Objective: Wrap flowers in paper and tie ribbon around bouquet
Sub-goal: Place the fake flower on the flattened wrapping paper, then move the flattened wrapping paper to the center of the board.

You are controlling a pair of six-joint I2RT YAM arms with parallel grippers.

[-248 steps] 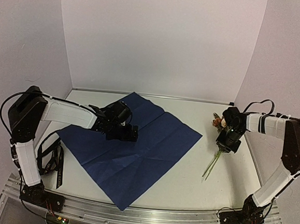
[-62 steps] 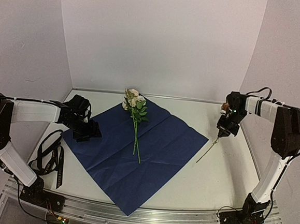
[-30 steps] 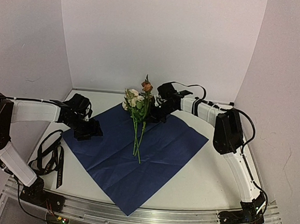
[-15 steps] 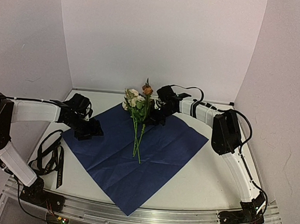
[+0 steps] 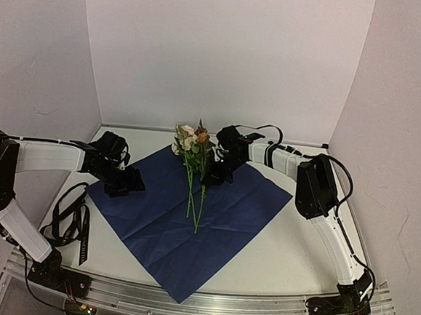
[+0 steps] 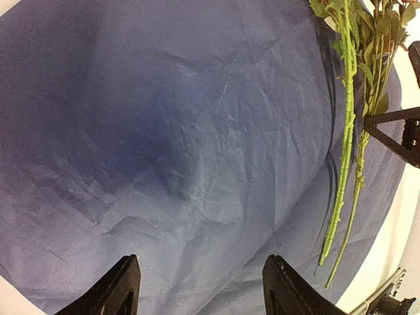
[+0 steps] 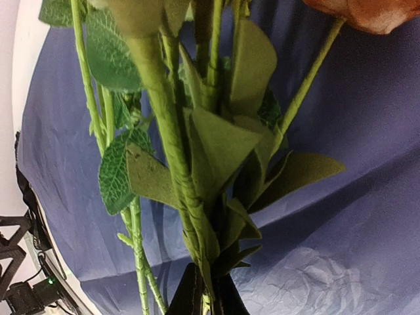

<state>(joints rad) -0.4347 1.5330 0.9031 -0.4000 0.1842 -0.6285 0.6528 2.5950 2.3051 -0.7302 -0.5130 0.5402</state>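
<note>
White table (image 5: 299,237), navy paper (image 5: 161,226), flowers (image 5: 190,143); right jaws tight on half-hidden stem (image 7: 190,223), left jaws apart, empty.

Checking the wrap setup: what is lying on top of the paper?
The flowers lie along the navy paper, one orange-bloomed stem pinched in the right hand. The open left hand is near the paper's left corner; its underside is hidden.

Soft even light, faint shadows, close-up blur on the flowers (image 7: 167,125).
</note>
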